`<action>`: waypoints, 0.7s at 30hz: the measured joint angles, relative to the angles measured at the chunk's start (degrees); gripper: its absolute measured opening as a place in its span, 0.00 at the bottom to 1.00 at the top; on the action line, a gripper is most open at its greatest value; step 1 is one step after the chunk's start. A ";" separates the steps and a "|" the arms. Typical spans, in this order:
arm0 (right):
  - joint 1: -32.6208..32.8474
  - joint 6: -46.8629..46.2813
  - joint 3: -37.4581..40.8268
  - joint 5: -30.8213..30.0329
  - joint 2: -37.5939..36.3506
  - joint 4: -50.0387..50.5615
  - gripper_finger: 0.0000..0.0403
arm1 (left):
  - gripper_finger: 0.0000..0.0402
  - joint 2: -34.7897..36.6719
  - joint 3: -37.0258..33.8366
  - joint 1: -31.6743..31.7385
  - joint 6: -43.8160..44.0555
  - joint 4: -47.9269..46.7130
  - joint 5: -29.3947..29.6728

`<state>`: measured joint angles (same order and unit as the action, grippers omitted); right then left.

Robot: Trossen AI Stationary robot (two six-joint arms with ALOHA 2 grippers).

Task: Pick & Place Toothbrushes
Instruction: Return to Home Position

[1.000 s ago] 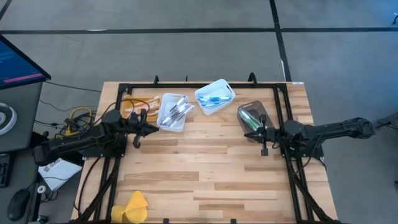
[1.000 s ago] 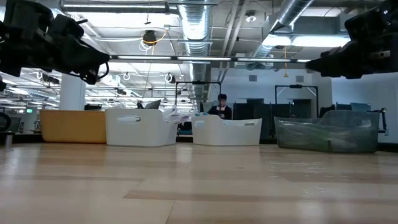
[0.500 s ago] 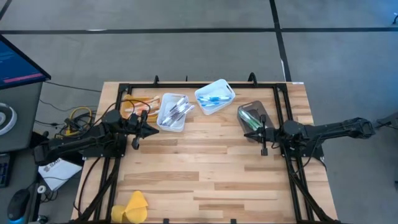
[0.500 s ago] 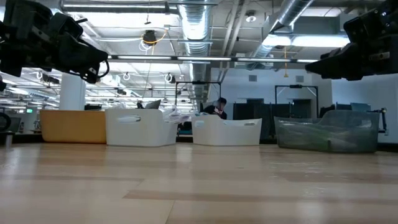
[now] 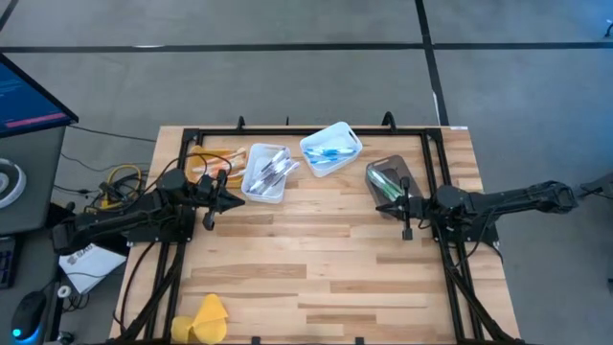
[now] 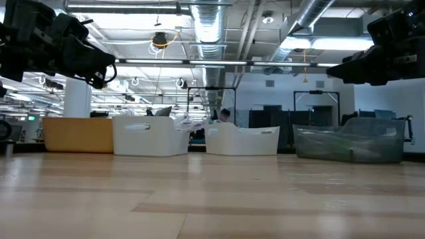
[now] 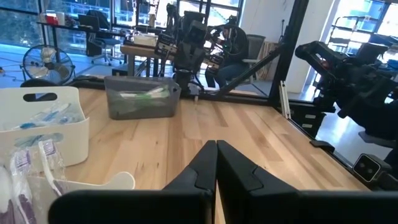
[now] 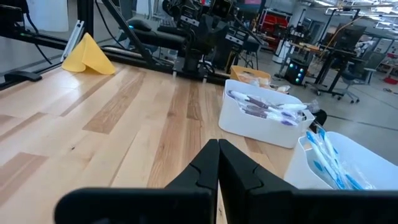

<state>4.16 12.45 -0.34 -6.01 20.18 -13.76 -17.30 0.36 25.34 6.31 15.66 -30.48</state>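
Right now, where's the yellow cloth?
High view: yellow cloth lies at the table's left corner, on the edge opposite the bins.

Toothbrushes in 4 rear bins

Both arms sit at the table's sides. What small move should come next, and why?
Probably just hold at rest: the left gripper and right gripper are shut and empty, and the thin plastic toothbrushes show only inside the rectangular bins; none lies loose on the wooden table.
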 joint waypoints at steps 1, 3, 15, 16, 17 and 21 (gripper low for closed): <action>0.00 0.00 0.00 0.00 -0.18 0.02 0.00 | 0.00 0.00 0.00 0.00 0.00 0.01 0.00; -0.02 0.00 0.00 0.01 -1.18 0.10 0.00 | 0.00 0.00 0.00 -0.22 0.00 0.14 0.00; -0.17 0.00 0.04 0.01 -14.18 0.02 0.00 | 0.00 0.07 0.00 -10.66 -0.02 0.72 0.00; -0.17 0.00 0.04 0.01 -15.38 0.00 0.00 | 0.00 0.07 0.00 -11.79 -0.01 0.79 0.00; -0.17 0.00 0.04 0.03 -16.51 -0.02 0.00 | 0.00 0.07 0.00 -12.84 -0.01 0.80 0.00; -0.17 0.00 0.04 0.02 -20.10 -0.41 0.00 | 0.00 0.07 0.00 -16.41 -0.02 0.85 0.00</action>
<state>3.99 12.45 -0.30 -5.99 0.09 -14.17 -17.23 0.36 8.93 6.28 16.51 -30.48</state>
